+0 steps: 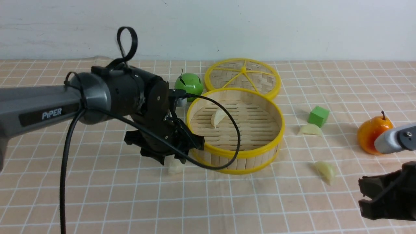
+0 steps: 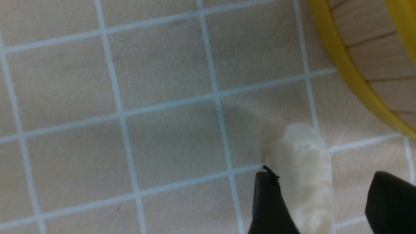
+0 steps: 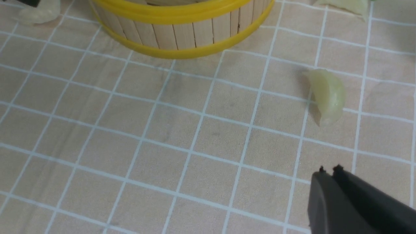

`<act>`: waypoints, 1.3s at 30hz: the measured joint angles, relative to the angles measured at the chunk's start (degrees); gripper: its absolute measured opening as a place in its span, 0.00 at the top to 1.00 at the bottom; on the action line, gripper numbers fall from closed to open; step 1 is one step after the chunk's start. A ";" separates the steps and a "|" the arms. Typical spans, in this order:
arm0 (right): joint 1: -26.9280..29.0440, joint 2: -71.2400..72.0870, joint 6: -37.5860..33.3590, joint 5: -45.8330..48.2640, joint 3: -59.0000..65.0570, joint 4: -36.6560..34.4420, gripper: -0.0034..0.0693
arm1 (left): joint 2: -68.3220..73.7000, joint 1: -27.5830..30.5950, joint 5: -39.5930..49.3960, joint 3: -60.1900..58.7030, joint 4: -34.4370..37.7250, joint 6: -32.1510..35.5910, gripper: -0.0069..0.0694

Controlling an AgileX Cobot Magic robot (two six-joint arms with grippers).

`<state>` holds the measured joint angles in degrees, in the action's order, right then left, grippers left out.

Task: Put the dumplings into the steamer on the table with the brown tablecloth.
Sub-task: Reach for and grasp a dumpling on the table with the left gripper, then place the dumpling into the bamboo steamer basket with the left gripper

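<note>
The steamer (image 1: 242, 153) stands mid-table on the brown tablecloth (image 1: 97, 195), with one dumpling (image 1: 217, 117) lying on its slatted floor. My left gripper (image 1: 174, 157) hangs low at the steamer's front left and is open around a pale dumpling (image 2: 302, 169) on the cloth. One finger (image 2: 268, 201) touches that dumpling; the other stands apart from it. Two more dumplings lie right of the steamer, one (image 1: 310, 129) by the green cube and one (image 1: 326, 171) nearer the front. My right gripper (image 3: 330, 169) is shut and empty, short of the nearer dumpling (image 3: 326, 94).
A flat woven lid (image 1: 243, 77) with yellow spokes lies behind the steamer, with a green toy apple (image 1: 189, 84) to its left. A green cube (image 1: 318, 115) and an orange toy fruit (image 1: 370, 133) sit to the right. The left arm's cable loops over the steamer's near rim.
</note>
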<state>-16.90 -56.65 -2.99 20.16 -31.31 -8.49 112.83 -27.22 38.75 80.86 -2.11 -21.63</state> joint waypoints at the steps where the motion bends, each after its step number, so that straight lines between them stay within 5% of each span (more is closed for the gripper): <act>1: 0.00 0.00 0.00 0.08 0.04 0.00 0.91 | 0.78 0.00 -1.32 -0.05 0.22 -0.21 0.39; 6: 0.00 0.00 0.00 0.14 0.04 0.00 0.90 | 3.63 0.00 -2.68 -0.05 0.40 -0.70 0.42; 9: 0.00 0.00 0.00 0.14 0.04 0.00 0.90 | 3.92 0.00 -1.90 0.08 0.36 -0.65 0.53; 17: 0.00 0.00 0.00 0.01 0.04 0.00 0.90 | -1.78 0.00 5.05 3.75 2.11 2.07 0.53; 28: 0.00 0.00 0.00 -2.16 0.04 0.00 0.88 | -2.20 -4.64 -13.40 6.60 12.64 17.86 0.53; 35: 0.00 0.00 0.00 -2.22 0.06 0.00 0.87 | 4.16 -5.57 -14.05 6.54 12.21 20.11 0.52; 39: 0.00 -0.06 0.00 -2.22 0.06 0.00 0.86 | 3.76 -5.57 -12.60 6.61 11.13 20.23 0.42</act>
<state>-16.90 -56.70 -2.99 17.94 -31.25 -8.49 116.59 -32.79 26.15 87.46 9.02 -1.41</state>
